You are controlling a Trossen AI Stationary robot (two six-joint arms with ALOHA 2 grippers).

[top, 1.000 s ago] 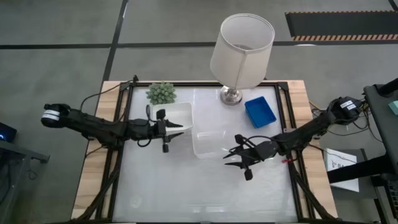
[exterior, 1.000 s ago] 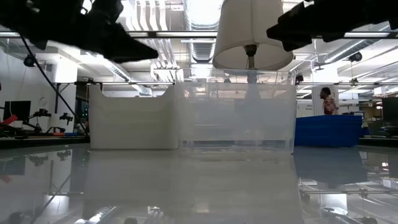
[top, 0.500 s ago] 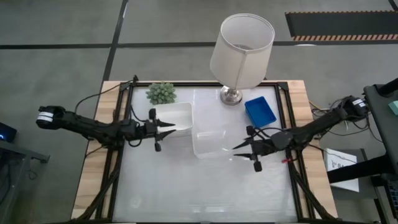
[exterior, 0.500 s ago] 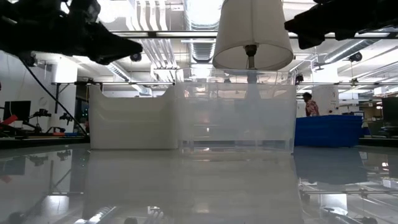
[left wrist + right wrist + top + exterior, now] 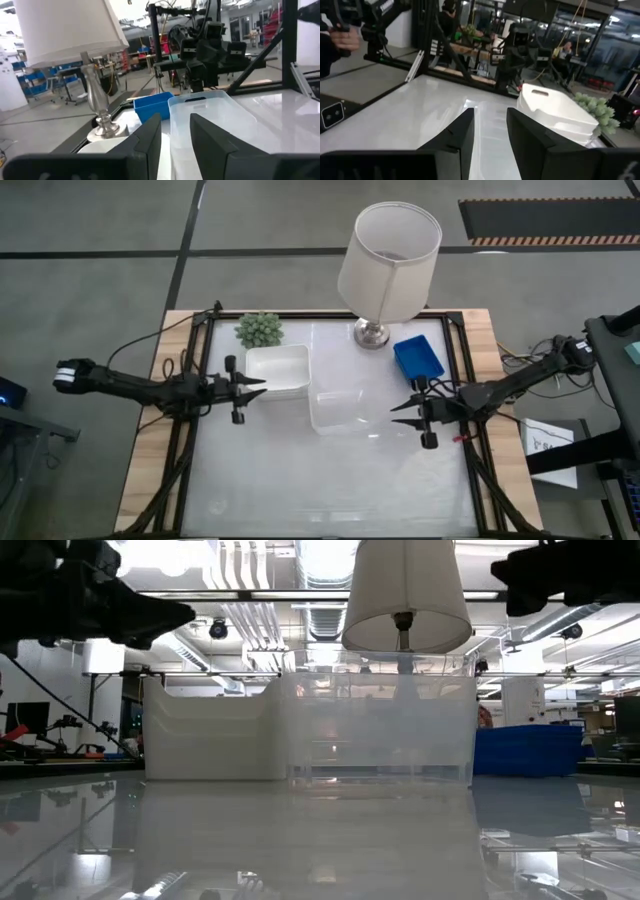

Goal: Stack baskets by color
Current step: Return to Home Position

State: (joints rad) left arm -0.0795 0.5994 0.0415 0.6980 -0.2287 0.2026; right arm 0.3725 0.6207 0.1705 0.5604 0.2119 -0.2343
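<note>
Desk [image 5: 300,480]: Three groups of baskets were seen sorted by colour on its far half, and the near half was left bare. The sorting was judged complete.
Lamp [image 5: 390,250]: It was set at the far edge, between the groups and out of the arms' way.
Clear baskets [image 5: 345,410]: These were placed at the centre, just beside the white ones, apparently nested so that one colour took one spot.
White baskets [image 5: 279,370]: These were stacked left of centre, with layered rims showing, near the plant [image 5: 259,330].
Blue baskets [image 5: 418,359]: These were kept right of the lamp base. It could not be told from above whether more than one was nested there.
Left claw [image 5: 255,385]: It was held with its fingertips over the white stack's near left corner. A narrow gap was shown between its fingers and nothing was gripped, as suited a retreat after the last placement.
Right claw [image 5: 402,408]: It was held right of the clear stack, below the blue one, likewise parted a little and empty.
Change: A second before, the left claw had been over the white stack's rim and the right claw in front of the clear stack. Both had since been drawn outward towards their own sides. No basket was seen to have shifted.
</note>
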